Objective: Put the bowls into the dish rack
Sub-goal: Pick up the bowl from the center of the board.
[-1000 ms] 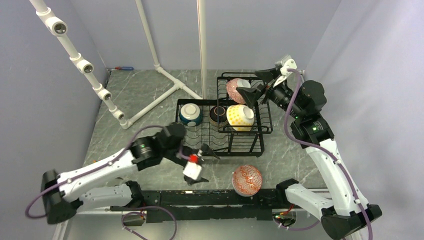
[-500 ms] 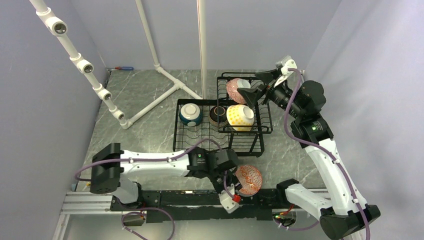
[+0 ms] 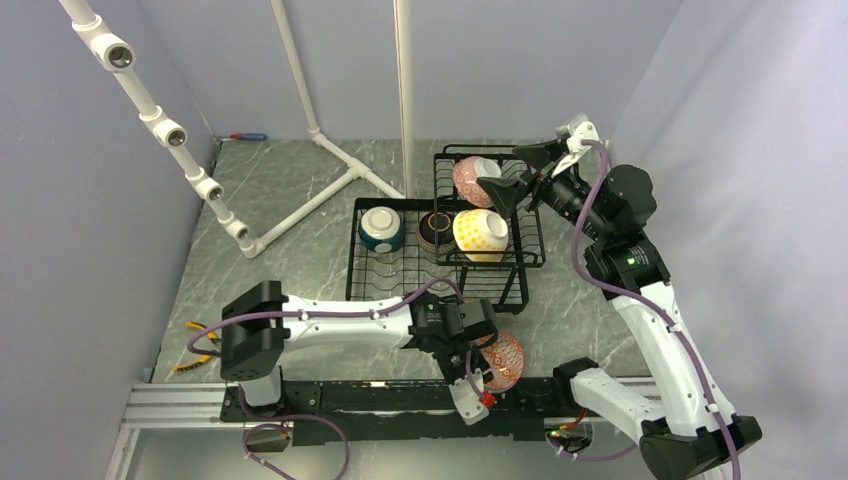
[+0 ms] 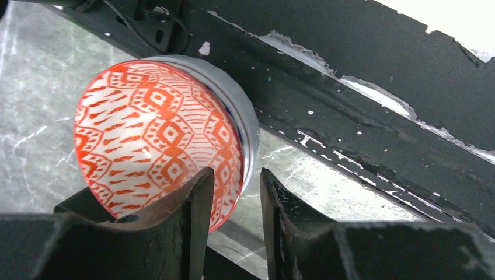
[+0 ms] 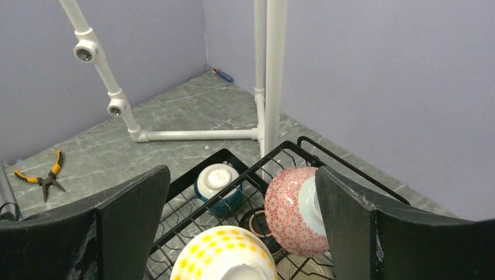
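Near edge of the table: I find the orange-patterned bowl (image 3: 506,356) standing upright against the black rail (image 3: 560,392), outside the dish rack (image 3: 400,290).
Left wrist view only: I see the bowl's rim sitting between the two fingers (image 4: 195,216); the top view hides that under the wrist.
Left gripper (image 4: 236,181): jaws narrow around that edge, the left-hand finger against the patterned wall; I cannot tell whether the grip is tight.
Left arm: I have it stretched rightward along the near edge, wrist bent down toward the rail.
Rack contents, top view: teal-and-white bowl (image 3: 381,228) and dark bowl (image 3: 435,230) on the lower tray; yellow-dotted bowl (image 3: 480,232) and pink bowl (image 3: 468,182) in the raised basket.
Right wrist view only: I see the pink bowl standing on edge, and yellow-and-black-handled pliers (image 5: 41,175) lying on the table (image 5: 146,116), well apart from the rack.
Right arm: raised and folded, wrist pointing left over the raised basket.
Right gripper (image 3: 515,172): fingers spread wide, holding nothing, hanging above the pink bowl.
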`<state>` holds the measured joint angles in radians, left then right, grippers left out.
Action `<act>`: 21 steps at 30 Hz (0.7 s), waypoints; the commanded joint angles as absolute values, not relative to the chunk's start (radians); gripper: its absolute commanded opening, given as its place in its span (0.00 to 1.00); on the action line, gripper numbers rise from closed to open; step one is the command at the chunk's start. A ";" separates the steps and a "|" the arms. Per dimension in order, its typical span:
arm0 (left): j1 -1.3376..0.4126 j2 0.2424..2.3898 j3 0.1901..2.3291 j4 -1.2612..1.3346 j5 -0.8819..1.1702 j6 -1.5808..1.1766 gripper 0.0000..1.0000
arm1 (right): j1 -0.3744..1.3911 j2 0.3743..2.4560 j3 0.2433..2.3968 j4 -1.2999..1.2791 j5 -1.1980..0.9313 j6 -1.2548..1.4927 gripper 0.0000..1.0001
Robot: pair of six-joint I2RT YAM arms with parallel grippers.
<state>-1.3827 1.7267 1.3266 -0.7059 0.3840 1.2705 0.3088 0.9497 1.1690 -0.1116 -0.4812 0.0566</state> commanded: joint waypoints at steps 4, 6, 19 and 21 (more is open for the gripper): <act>-1.387 1.782 1.395 -0.759 0.402 1.339 0.34 | 0.306 0.928 1.178 -0.070 -0.485 0.062 1.00; -1.387 1.791 1.400 -0.761 0.394 1.348 0.28 | 0.305 0.927 1.180 -0.072 -0.485 0.060 1.00; -1.387 1.690 1.375 -0.725 0.387 1.359 0.03 | 0.305 0.923 1.186 -0.074 -0.485 0.060 1.00; -1.387 1.655 1.362 -0.708 0.393 1.350 0.03 | 0.305 0.924 1.188 -0.071 -0.487 0.061 1.00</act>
